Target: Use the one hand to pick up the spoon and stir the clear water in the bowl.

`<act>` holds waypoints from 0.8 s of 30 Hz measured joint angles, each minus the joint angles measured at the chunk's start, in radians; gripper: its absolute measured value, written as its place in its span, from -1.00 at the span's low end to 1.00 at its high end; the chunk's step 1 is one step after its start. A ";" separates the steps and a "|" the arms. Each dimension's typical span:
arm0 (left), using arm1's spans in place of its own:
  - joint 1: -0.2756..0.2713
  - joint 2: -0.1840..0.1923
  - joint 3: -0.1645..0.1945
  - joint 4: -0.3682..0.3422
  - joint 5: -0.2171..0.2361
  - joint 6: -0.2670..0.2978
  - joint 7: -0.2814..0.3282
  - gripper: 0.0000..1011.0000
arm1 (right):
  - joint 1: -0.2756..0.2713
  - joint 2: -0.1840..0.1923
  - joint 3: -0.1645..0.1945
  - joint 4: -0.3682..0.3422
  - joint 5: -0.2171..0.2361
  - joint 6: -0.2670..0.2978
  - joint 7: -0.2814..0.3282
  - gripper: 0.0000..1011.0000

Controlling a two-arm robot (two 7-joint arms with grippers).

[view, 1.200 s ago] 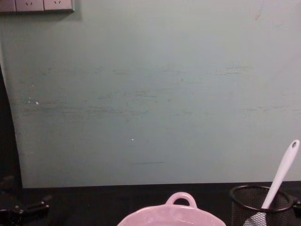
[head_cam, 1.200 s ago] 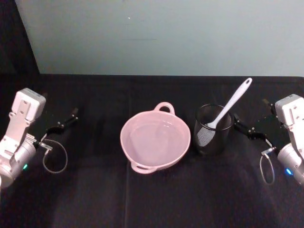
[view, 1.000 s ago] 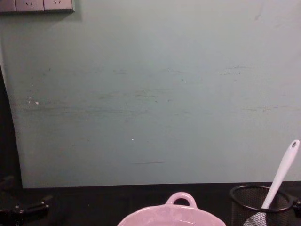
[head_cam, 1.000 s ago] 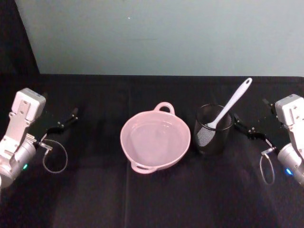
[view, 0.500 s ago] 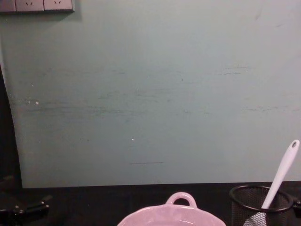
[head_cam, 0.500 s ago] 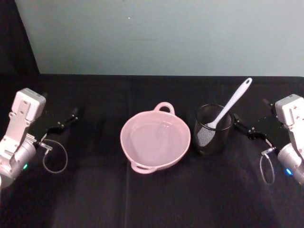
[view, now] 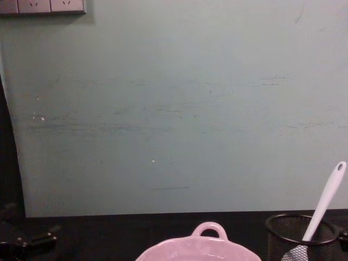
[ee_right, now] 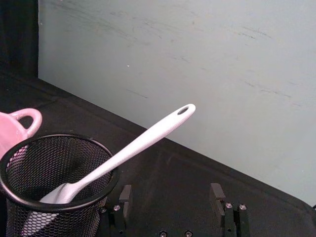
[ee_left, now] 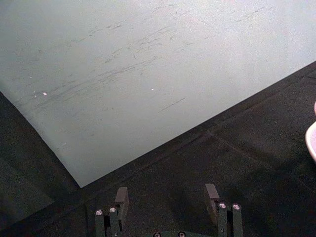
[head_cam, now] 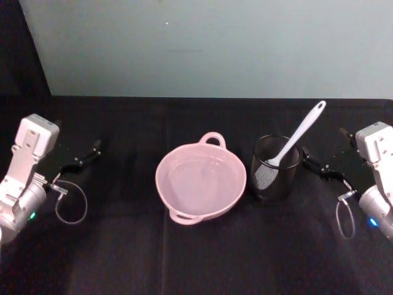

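While nothing had moved, the spoon (head_cam: 299, 135) leaned in the mesh cup (head_cam: 274, 178) beside the bowl (head_cam: 159, 175); right claw (ee_right: 170, 195) waited nearby, open and empty, left claw (ee_left: 166, 192) parked open: pickup unstarted.

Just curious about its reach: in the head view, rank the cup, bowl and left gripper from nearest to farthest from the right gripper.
1. Cup, just left of the right gripper.
2. Bowl, at the centre.
3. Left gripper, far left.
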 joint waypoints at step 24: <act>0.000 0.000 0.000 0.000 0.000 0.000 0.000 1.00 | -0.199 0.001 0.218 -0.208 0.320 0.012 0.117 0.98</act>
